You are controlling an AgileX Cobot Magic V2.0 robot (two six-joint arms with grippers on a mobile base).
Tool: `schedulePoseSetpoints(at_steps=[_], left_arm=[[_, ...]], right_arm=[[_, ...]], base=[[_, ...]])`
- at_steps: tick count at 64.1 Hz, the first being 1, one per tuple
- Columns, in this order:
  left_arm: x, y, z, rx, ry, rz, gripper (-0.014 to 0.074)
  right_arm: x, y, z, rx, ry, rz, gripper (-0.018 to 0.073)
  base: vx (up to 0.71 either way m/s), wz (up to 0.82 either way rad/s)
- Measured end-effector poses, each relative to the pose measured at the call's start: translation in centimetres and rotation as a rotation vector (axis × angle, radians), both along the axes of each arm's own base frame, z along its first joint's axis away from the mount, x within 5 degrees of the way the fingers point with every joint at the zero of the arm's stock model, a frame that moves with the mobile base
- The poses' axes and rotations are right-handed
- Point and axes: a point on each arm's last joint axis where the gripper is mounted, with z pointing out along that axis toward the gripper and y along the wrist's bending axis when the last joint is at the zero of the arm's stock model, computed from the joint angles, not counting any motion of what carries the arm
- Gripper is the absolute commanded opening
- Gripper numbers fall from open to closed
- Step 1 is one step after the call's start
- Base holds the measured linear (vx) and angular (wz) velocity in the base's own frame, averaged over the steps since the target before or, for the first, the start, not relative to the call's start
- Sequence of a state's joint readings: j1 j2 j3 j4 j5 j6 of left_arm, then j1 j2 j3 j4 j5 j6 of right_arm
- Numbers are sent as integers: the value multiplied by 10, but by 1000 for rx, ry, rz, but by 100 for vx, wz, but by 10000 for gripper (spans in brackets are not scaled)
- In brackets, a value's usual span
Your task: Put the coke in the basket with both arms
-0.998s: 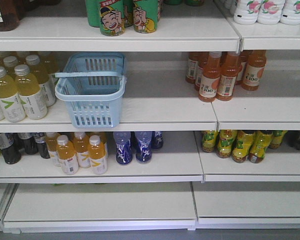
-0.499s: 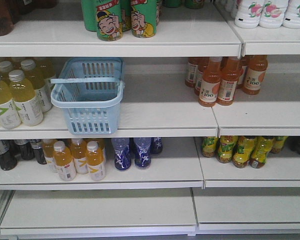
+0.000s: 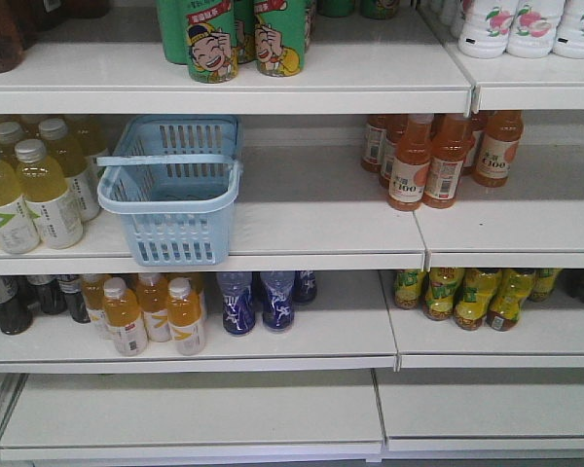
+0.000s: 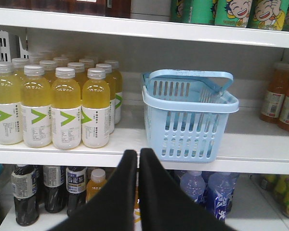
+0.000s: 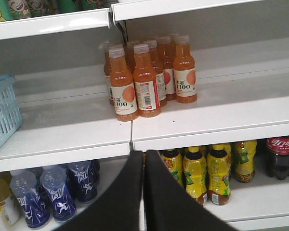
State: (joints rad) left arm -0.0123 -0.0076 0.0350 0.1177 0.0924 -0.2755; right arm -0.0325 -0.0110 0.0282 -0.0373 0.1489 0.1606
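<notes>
At far left of the middle shelf (image 3: 311, 209), yellow bottles (image 3: 24, 190) in tight rows, just beside the basket (image 3: 170, 195). Sits upright near the shelf's front edge, with nothing visible inside and the handle (image 3: 165, 159) lying across its mouth. Before it in the left wrist view, left gripper (image 4: 138, 153) with jaws pressed together, pinching nothing. Looks like the opening step: approach only, no coke taken yet. Further right on the same shelf, orange bottles (image 3: 438, 161), well apart from the basket. Right gripper (image 5: 143, 154), likewise with jaws closed flat and empty, hanging in front of the shelf edge. At far right of the lower shelf (image 5: 260, 192), coke (image 5: 281, 156) with a red label, just beside yellow-green bottles (image 5: 207, 173). Next, by judgement: spread the right jaws, reach down and right under the shelf lip, and grip without knocking the neighbouring bottles. Then mind the handle across the basket mouth when lowering in.
</notes>
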Motion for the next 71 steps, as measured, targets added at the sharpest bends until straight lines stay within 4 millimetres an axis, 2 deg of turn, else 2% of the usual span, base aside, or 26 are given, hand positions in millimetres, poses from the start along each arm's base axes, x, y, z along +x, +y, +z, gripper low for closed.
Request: schedulePoseSetpoints(at_steps=[45, 50, 54, 64, 71], left_arm=[[0, 0, 0, -1, 0, 0, -6], [0, 0, 0, -45, -1, -1, -6], [0, -1, 1, -175, -7, -4, -6], [0, -3, 2, -840, -4, -16, -6], [0, -4, 4, -1083, -16, -23, -6]], right_arm=[[0, 0, 0, 0, 0, 0, -5], [0, 0, 0, 0, 0, 0, -5], [0, 0, 0, 0, 0, 0, -5], [0, 0, 0, 0, 0, 0, -5], [0, 0, 0, 0, 0, 0, -5]], base=[[0, 0], [0, 0], [0, 0], [0, 0], [0, 0]])
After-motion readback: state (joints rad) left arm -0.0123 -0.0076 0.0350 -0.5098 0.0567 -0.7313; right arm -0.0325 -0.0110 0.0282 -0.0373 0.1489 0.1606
